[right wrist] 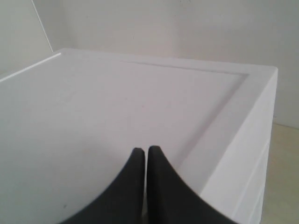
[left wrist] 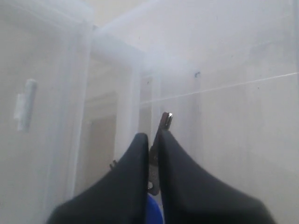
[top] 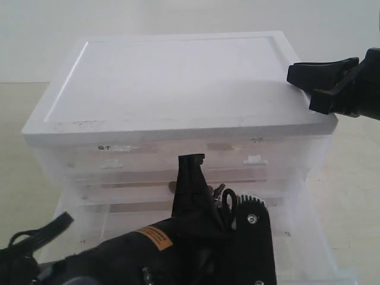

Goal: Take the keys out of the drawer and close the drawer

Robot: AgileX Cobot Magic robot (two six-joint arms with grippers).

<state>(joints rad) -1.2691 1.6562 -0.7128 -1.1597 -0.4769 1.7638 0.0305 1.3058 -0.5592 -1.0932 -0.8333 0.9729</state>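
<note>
My left gripper is shut on the keys. A silver key tip sticks out past the fingertips, and the blue fob shows low between the fingers. In the exterior view this gripper points up in front of the translucent drawer unit, over the pulled-out bottom drawer. A small white tab handle shows through the plastic in the left wrist view. My right gripper is shut on nothing. It hovers over the right front corner of the unit's white top, where the exterior view shows it too.
The unit's upper drawers sit pushed in behind my left gripper, one with a white tab. My left arm fills the near foreground. A beige table surface lies on both sides of the unit.
</note>
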